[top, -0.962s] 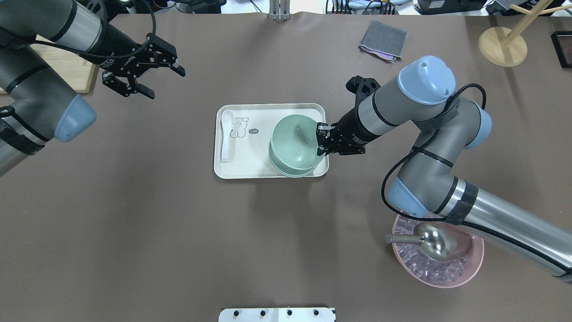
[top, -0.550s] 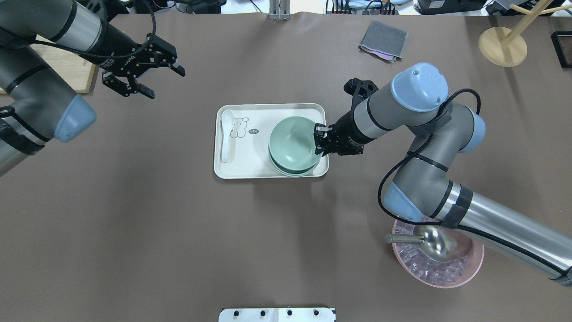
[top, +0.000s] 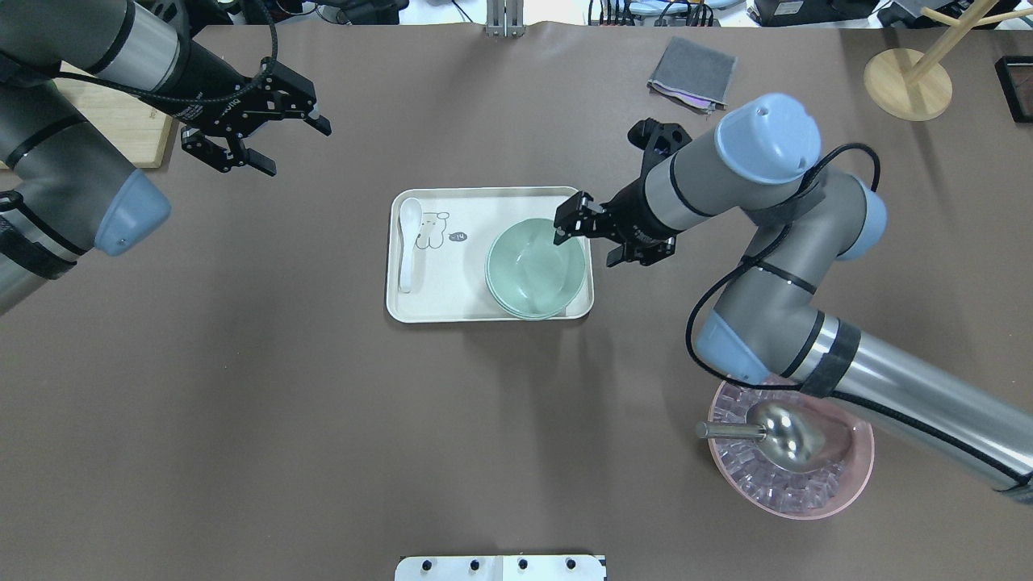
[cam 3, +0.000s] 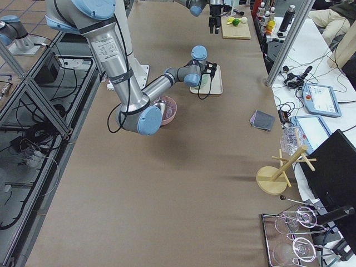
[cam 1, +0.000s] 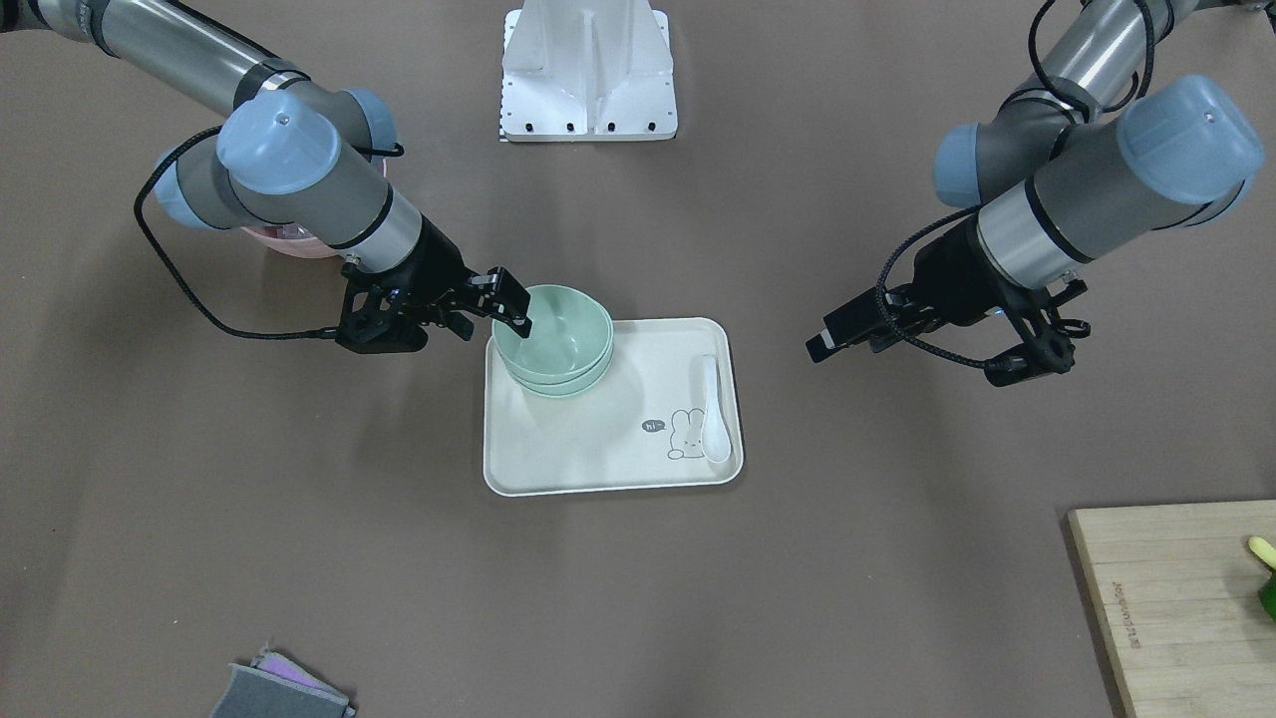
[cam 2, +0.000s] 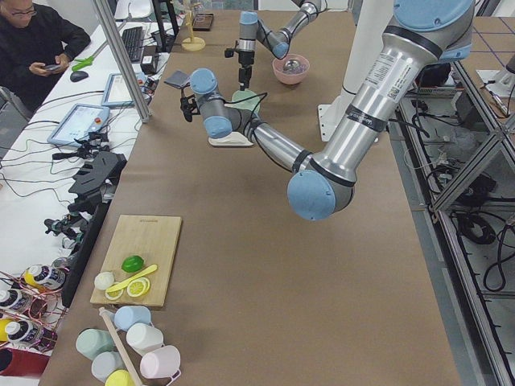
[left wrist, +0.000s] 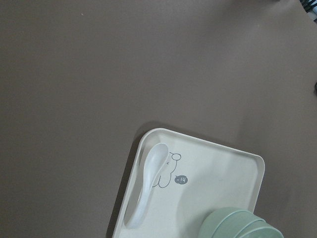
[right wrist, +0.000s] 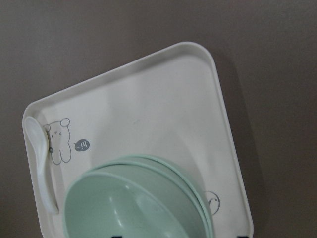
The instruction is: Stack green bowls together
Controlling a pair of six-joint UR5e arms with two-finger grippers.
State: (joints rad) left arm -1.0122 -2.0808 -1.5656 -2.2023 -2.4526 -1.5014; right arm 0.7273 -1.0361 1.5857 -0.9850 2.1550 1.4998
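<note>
The green bowls (top: 535, 270) sit nested in one stack at the right end of the cream tray (top: 452, 286). The right wrist view shows three rims close together (right wrist: 143, 198). My right gripper (top: 586, 247) is open. One finger is over the top bowl's far right rim, the other is outside the tray edge, and neither grips the bowl. It also shows in the front view (cam 1: 488, 321). My left gripper (top: 294, 149) is open and empty, well off the tray to its far left. The stack's edge shows low in the left wrist view (left wrist: 242, 225).
A white spoon (top: 407, 246) lies at the tray's left end. A pink bowl (top: 857, 482) with ice and a metal scoop stands at the near right, under my right arm. A grey cloth (top: 692, 73), a wooden stand (top: 908, 85) and a wooden board (cam 1: 1176, 598) lie at the table's edges.
My right gripper has opened and let go of the top green bowl, which now rests in the stack. My left gripper has shifted slightly.
</note>
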